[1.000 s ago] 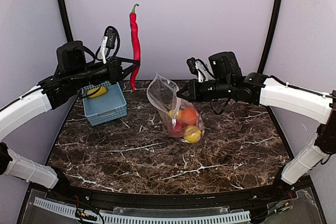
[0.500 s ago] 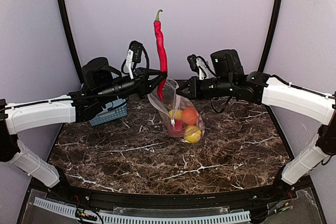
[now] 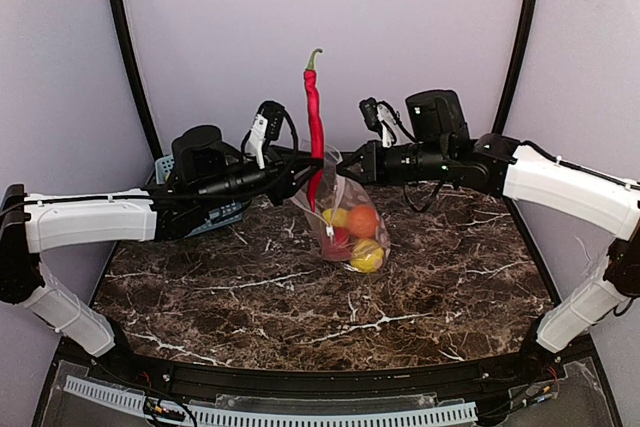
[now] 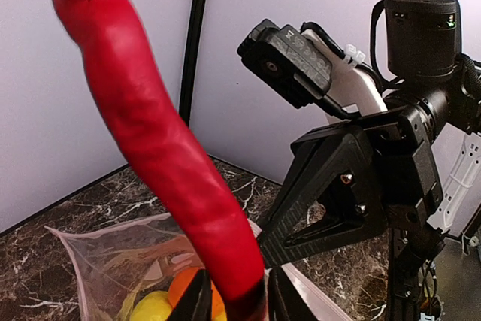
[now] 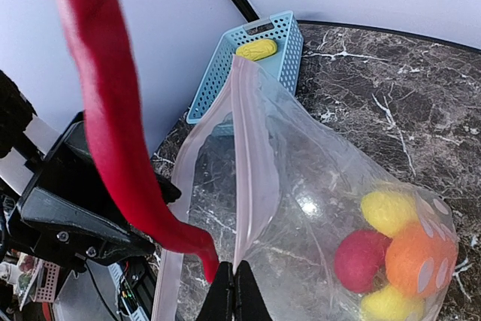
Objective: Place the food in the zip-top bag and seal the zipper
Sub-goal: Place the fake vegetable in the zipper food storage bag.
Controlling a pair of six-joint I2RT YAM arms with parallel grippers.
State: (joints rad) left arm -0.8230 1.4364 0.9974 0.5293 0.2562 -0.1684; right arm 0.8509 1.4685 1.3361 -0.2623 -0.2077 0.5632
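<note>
The zip-top bag [image 3: 347,219] stands on the marble table with its mouth up. Inside it lie an orange ball [image 5: 417,257], a round red piece [image 5: 361,259] and yellow pieces [image 5: 389,212]. My right gripper [image 5: 235,291] is shut on the pink zipper strip [image 5: 248,163] and holds the mouth open. My left gripper [image 4: 239,298] is shut on the lower end of the long red chili [image 3: 315,127]. The chili stands upright, and its tip hangs over the bag's open mouth. The two grippers almost face each other across the bag.
A blue slatted basket [image 5: 282,54] with one yellow piece [image 5: 255,50] in it sits at the back left, mostly hidden behind my left arm in the top view. Dark poles rise at both back corners. The pale lavender walls stand close behind.
My left arm has carried the chili rightwards from above the basket to the bag's mouth and lowered it a little. The right gripper has kept its hold on the bag's rim.
</note>
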